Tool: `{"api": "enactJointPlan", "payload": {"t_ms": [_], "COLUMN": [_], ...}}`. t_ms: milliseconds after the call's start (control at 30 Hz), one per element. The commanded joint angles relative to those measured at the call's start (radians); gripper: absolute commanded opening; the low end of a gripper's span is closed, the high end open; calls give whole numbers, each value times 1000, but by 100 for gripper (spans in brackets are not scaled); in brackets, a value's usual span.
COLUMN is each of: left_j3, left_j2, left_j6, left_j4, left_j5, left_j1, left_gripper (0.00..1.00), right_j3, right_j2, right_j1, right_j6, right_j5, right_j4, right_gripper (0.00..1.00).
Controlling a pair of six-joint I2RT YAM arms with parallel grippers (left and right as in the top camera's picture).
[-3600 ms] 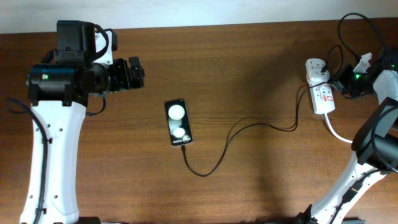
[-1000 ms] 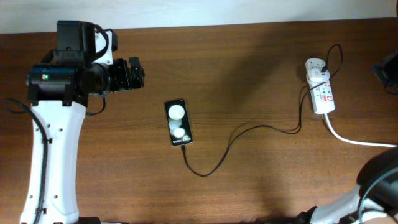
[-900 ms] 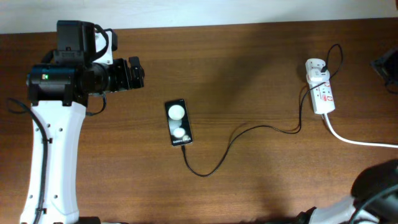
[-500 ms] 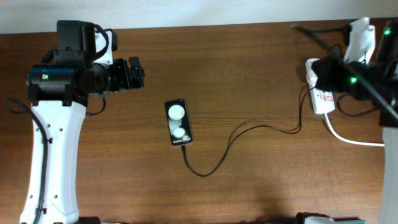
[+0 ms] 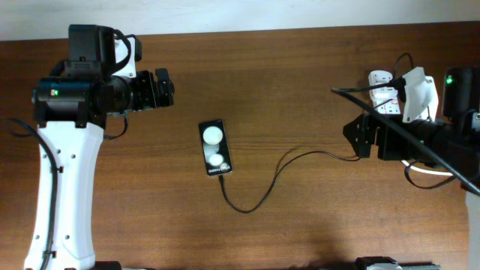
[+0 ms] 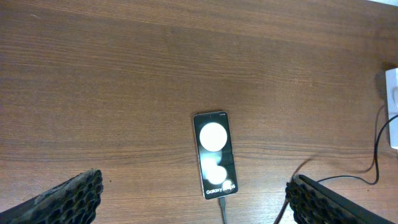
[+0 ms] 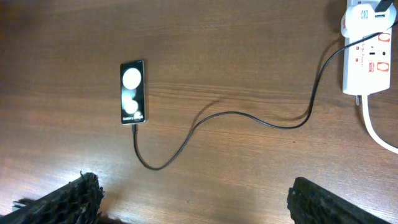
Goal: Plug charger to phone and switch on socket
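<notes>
The black phone [image 5: 214,148] lies flat mid-table, its screen showing two round reflections. The charger's thin black cable [image 5: 300,154] runs from the phone's near end, where its tip [image 6: 221,205] meets the phone [image 6: 214,154], in a loop across to the white plug adapter [image 7: 367,14] on the socket [image 7: 371,59]. My right gripper [image 5: 343,114] hovers open left of the socket [image 5: 385,103], whose lower part my arm hides. High at the back left, my left gripper [image 5: 161,88] stands open and holds nothing.
A thick white cord [image 7: 376,134] leaves the socket toward the table's right edge. Both wrist views look down from well above the wood, with the dark fingertips [image 6: 68,199] [image 7: 336,202] far apart at the bottom corners.
My right arm, mostly out of view a second ago, has swung back over the right side of the table and its gripper has opened. Left arm, phone and cable have not moved.
</notes>
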Motion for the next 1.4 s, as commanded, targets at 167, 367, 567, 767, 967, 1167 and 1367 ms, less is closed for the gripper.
{"api": "enactJointPlan", "payload": {"t_ms": [167, 367, 567, 767, 967, 1167, 1367], "left_j3": [9, 9, 9, 9, 9, 9, 9], "left_j2": [-7, -7, -7, -7, -7, -7, -7], "left_j6": [10, 10, 10, 10, 10, 10, 10], "left_j4": [-2, -2, -2, -2, -2, -2, -2], "left_j5": [-7, -7, -7, -7, -7, -7, -7], "left_j1": [3, 3, 3, 3, 3, 3, 3], "left_gripper": [99, 99, 99, 99, 99, 99, 99], "right_j3": [11, 10, -97, -592, -1094, -1479, -1661], "right_j2": [17, 2, -175, -550, -927, -1154, -1256], "right_j1": [6, 6, 53, 57, 57, 57, 57], "right_j6": [-9, -128, -146, -146, -146, -145, -146], "right_j5": [9, 9, 54, 119, 177, 172, 173], "right_j4": [-32, -41, 113, 529, 930, 1361, 1521], "right_gripper": [99, 99, 99, 98, 99, 99, 99]}}
